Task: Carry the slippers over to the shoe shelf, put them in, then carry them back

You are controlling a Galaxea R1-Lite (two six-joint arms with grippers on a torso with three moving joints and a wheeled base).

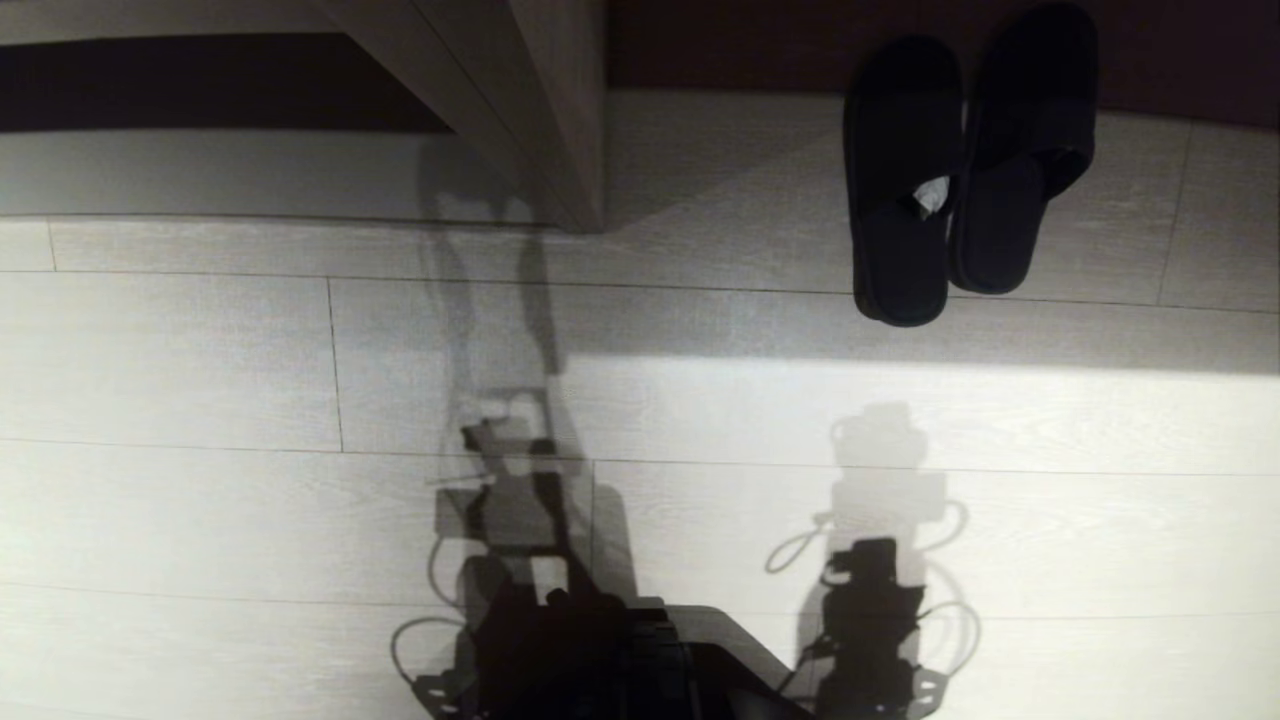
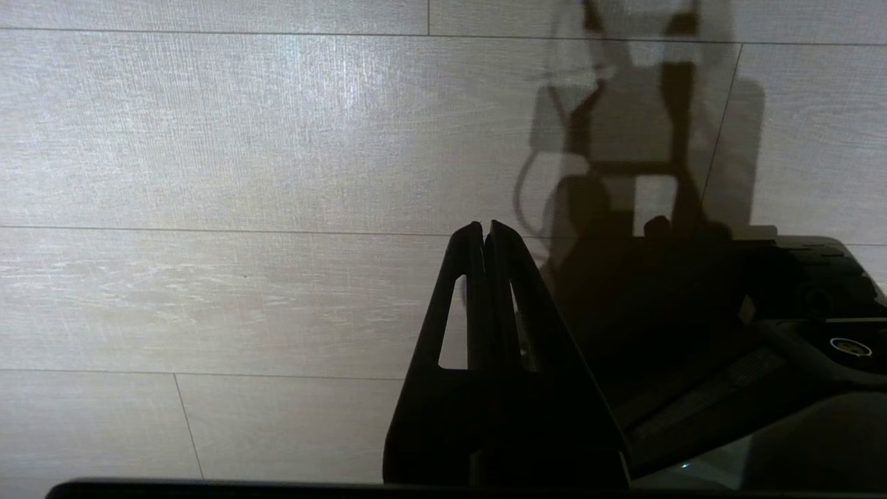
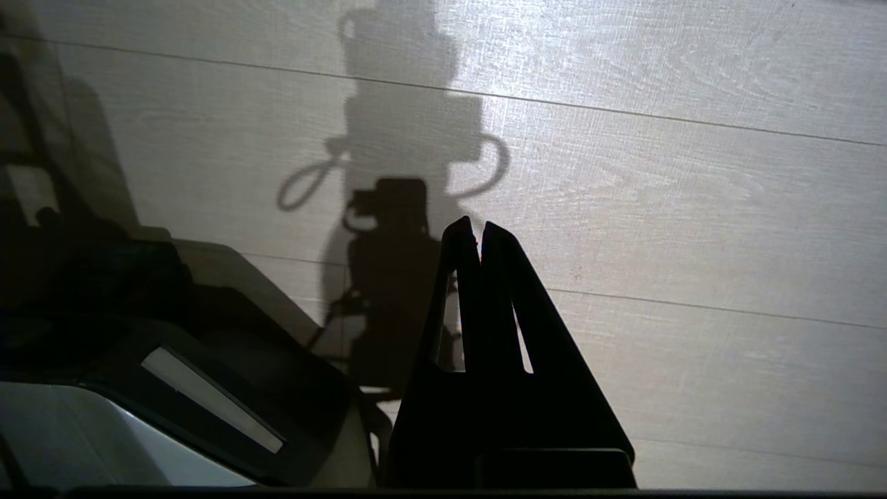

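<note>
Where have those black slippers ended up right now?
In the head view the slippers lie side by side on the pale floor at upper right, toes toward the dark brown board, to the right of the upright wooden panel.

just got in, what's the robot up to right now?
Nothing is held. The slippers lie side by side on the floor, toes toward the dark back board, right of the shelf's upright divider. The left gripper and right gripper are both shut and empty above bare floor.
</note>
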